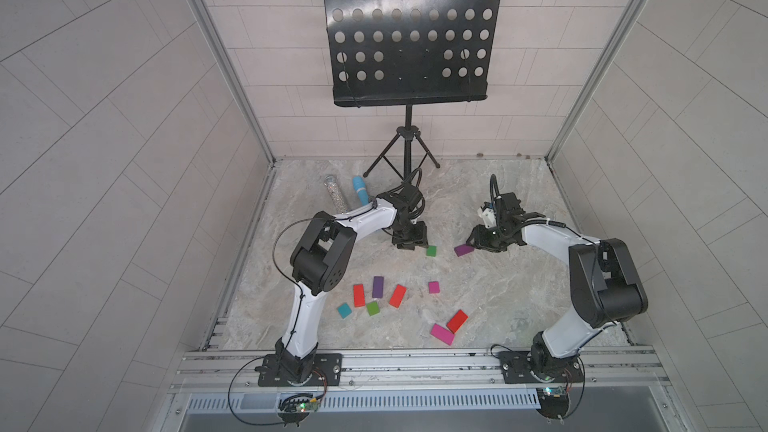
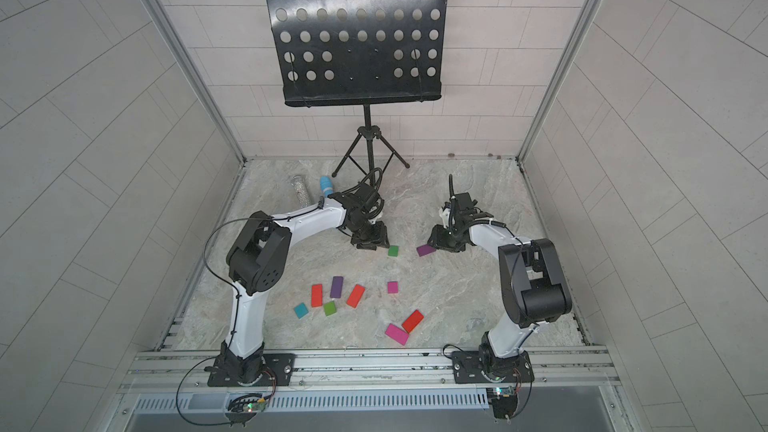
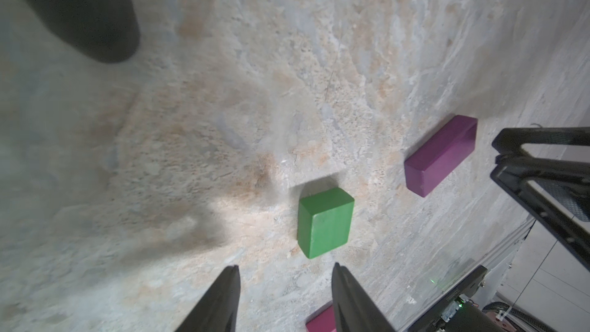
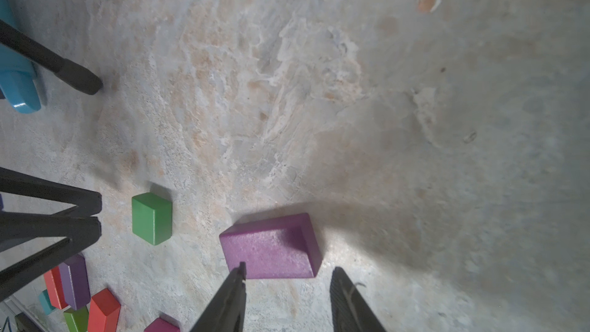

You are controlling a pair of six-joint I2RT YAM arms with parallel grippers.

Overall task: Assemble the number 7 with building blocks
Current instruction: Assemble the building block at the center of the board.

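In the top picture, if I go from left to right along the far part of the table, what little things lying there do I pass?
First the glittery tube → blue microphone → green block → purple block.

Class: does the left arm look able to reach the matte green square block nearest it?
Likely yes: its open fingers sit just short of that green block, only bare tabletop between.

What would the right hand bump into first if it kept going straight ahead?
Probably the purple block, which lies directly ahead of the right hand. How low the hand sits is unclear.
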